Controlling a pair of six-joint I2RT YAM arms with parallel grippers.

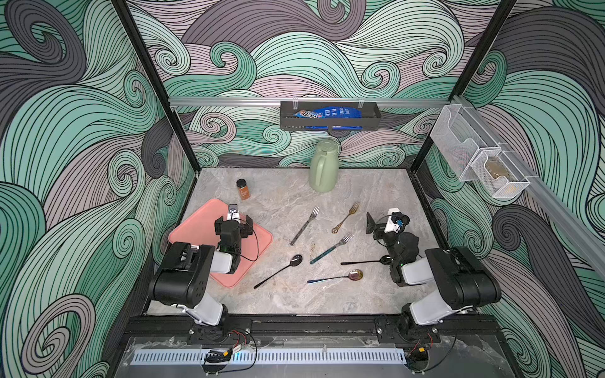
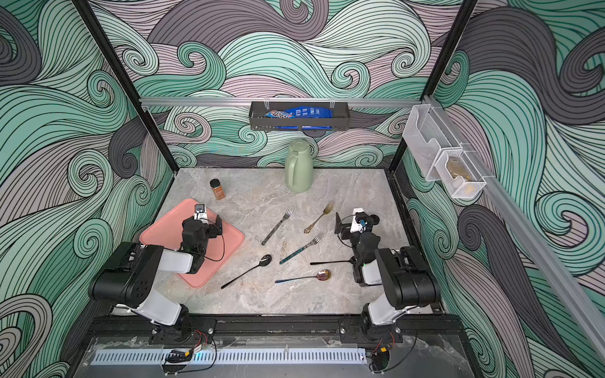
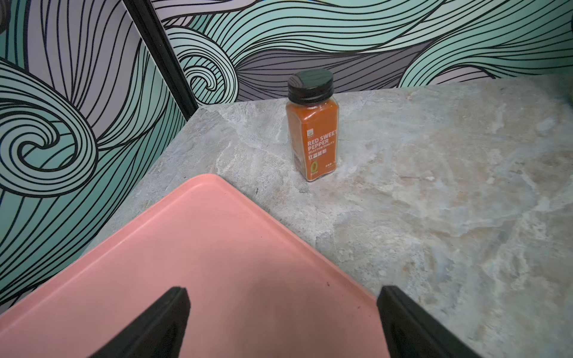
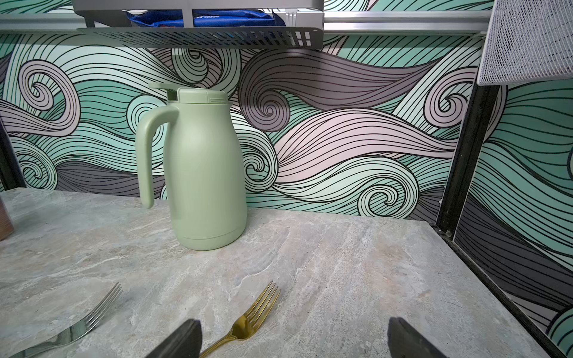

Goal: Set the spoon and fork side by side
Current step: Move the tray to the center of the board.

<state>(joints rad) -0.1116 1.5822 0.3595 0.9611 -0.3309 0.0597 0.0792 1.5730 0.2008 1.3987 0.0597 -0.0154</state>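
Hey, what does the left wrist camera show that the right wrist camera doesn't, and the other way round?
Left wrist only: the pink tray, the red sweet pepper jar standing upright on the table beside the tray, and the left gripper, open.
Right wrist only: the green jug, gold fork, silver fork, black shelf holding a blue packet, white mesh basket, and the right gripper, open. A cut-off brown sliver may be that jar; I cannot tell.
Both: the marble tabletop and wave wallpaper.
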